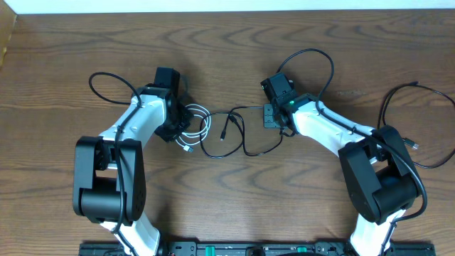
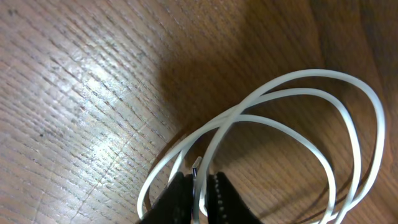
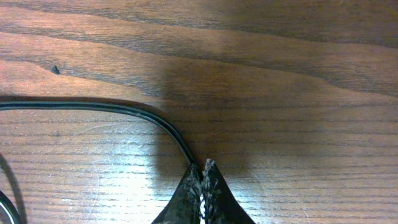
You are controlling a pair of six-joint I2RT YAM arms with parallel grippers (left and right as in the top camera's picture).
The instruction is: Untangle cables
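Thin white coiled cable (image 2: 311,78) is clenched by left tool (image 2: 202,180), thin black cable (image 3: 93,106) by right tool (image 3: 202,167); apparent overlap not yet pulled apart.

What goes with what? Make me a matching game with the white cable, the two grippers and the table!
Things:
1. white cable
2. left gripper
3. right gripper
4. table

States:
A. shut on the black cable
B. brown wood
C. lying in loops
D. shut on the white cable

Pairs: 1-C, 2-D, 3-A, 4-B
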